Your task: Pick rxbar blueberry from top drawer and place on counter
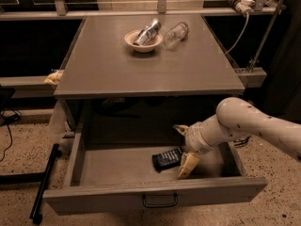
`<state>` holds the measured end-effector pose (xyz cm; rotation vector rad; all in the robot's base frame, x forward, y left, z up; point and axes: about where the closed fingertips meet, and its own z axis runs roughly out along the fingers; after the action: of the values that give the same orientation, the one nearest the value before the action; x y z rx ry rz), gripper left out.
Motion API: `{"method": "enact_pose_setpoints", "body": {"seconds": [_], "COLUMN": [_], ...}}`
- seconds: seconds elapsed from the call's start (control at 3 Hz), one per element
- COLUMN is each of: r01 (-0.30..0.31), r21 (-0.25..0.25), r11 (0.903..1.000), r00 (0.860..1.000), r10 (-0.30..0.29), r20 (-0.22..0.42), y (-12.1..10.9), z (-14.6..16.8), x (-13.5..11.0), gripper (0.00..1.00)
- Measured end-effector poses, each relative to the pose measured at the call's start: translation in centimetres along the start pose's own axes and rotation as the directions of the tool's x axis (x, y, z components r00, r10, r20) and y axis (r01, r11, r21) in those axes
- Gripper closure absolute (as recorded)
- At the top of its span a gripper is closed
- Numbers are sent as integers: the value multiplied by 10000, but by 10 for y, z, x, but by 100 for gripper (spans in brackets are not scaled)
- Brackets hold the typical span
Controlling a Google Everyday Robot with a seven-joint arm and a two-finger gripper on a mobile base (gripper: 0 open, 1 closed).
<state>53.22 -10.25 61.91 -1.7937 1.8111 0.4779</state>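
Note:
The rxbar blueberry (167,159), a flat dark bar with pale print, lies on the bottom of the open top drawer (108,166), right of the middle. My gripper (182,149) hangs inside the drawer just right of the bar, its two pale fingers (187,165) spread apart, one behind the bar's right end and one in front of it. The gripper is open and holds nothing. The counter (146,62) is the grey-brown tabletop above the drawer.
On the counter's far part stands a pale bowl (142,41) with a shiny silver can (146,31) in it, and a clear plastic bottle (176,33) lies beside it. The drawer's front carries a dark handle (160,201). A yellow cloth (54,77) lies on the left ledge.

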Motion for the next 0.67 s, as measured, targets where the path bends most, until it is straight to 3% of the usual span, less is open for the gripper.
{"method": "enact_pose_setpoints", "body": {"seconds": [0.33,0.67], "r01": [-28,-197], "r21": [-61,-188], "r11": [10000,9996], "r00": [10000,9998], "r10": [29,198], "r20": [84,44], "y": [-2,-2], "z": [8,14], "x": [5,12], "gripper": [4,19]}}
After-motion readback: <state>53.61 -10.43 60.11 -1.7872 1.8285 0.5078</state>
